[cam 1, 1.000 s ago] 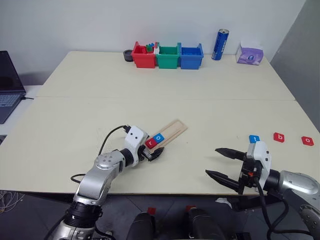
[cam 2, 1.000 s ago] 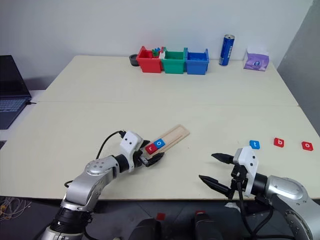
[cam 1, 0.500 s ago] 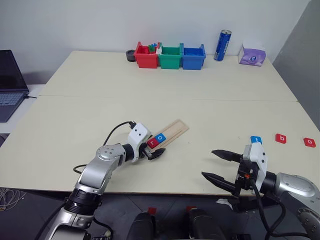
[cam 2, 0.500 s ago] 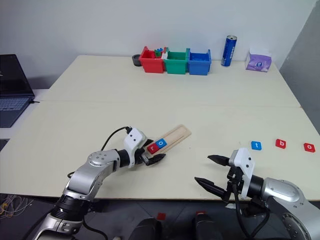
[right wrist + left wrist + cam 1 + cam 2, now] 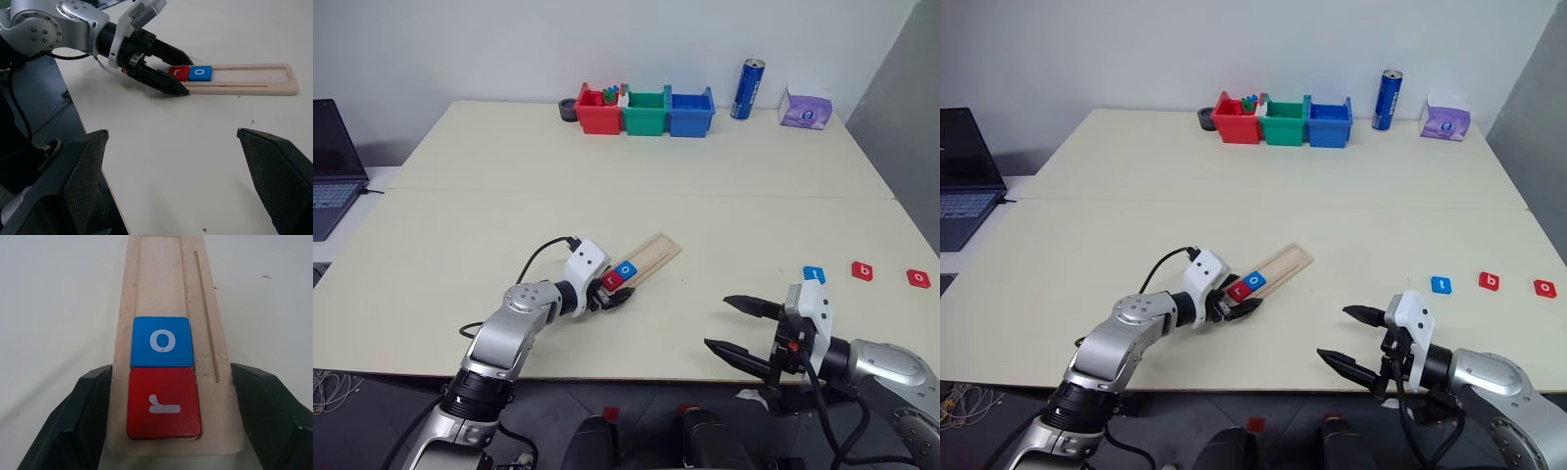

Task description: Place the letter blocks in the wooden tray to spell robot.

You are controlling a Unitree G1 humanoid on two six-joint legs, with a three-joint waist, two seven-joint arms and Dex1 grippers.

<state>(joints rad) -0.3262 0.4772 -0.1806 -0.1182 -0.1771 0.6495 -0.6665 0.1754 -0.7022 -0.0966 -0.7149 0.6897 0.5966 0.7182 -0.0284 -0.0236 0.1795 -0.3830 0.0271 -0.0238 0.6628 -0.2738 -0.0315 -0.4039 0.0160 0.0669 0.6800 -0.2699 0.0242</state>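
The wooden tray (image 5: 642, 262) lies slanted just left of the middle of the head view, its near end lower left and its far end upper right. Two letter blocks sit side by side in its recess at the near end: a red r block (image 5: 164, 403) at the very end and a blue o block (image 5: 162, 341) touching it on the far side; the remaining length of the recess is bare wood.

The left gripper (image 5: 610, 295) is at that near end. In the left wrist view its two black fingers (image 5: 89, 417) stand one on each long side of the tray, level with the r block and pressed close against the tray's edges, closed on the wood rather than on a block.

Three more letter blocks lie in a row near the right edge of the head view, well apart from the tray: a blue t block (image 5: 814, 274), a red b block (image 5: 863, 271) and a red o block (image 5: 917, 278). That makes five blocks in all, three red and two blue, two in the tray and three on the table (image 5: 509, 196).

The right gripper (image 5: 738, 327) hangs in the lower right of the head view, below the t block and apart from it, its jaws spread wide and holding nothing.

Along the table's far edge, in the upper middle, stand three plastic bins in a row: a red bin (image 5: 597, 110), a green bin (image 5: 645, 111) and a blue bin (image 5: 689, 111). To their right are one blue can (image 5: 746, 88) and one purple tissue pack (image 5: 804, 108). One laptop (image 5: 330, 164) shows at the left edge.
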